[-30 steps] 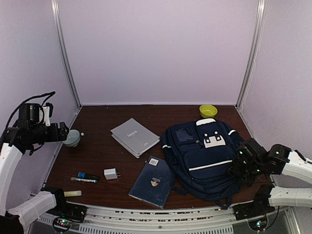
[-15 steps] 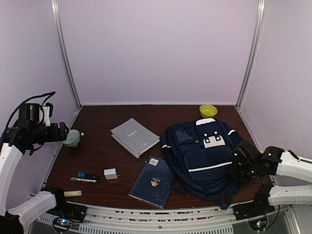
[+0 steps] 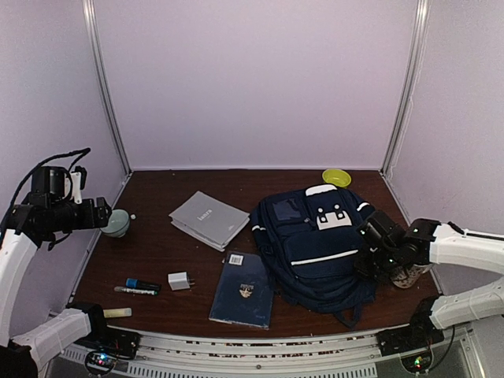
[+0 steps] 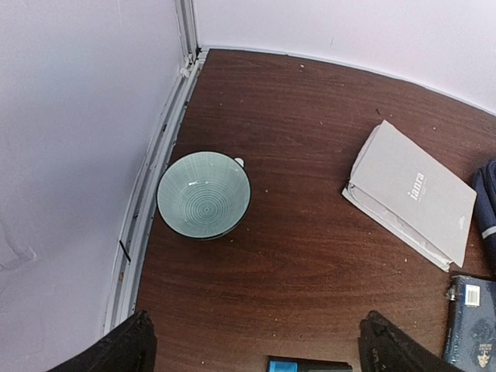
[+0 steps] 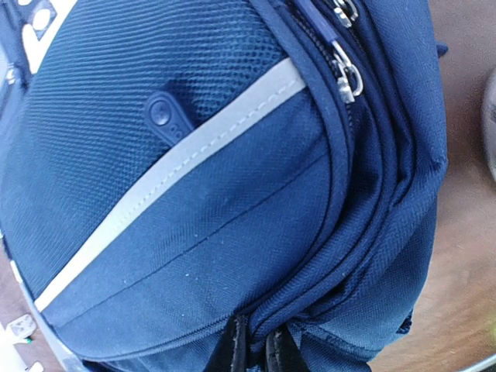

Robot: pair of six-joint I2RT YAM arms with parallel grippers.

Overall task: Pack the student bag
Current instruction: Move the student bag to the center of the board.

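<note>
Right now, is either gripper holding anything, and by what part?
The right gripper pinches the backpack by a fabric fold at its side; the left gripper holds nothing.

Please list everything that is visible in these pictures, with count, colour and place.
student bag: one, navy with white stripe, centre-right
grey book: one, grey, left of student bag
dark book: one, dark blue, near edge
ribbed bowl: one, pale green, by left wall
yellow bowl: one, yellow, behind student bag
charger: one, white, near left
marker: one, black and blue, beside charger
left pincer: one, black, open, near ribbed bowl
right pincer: one, black, shut on student bag
</note>
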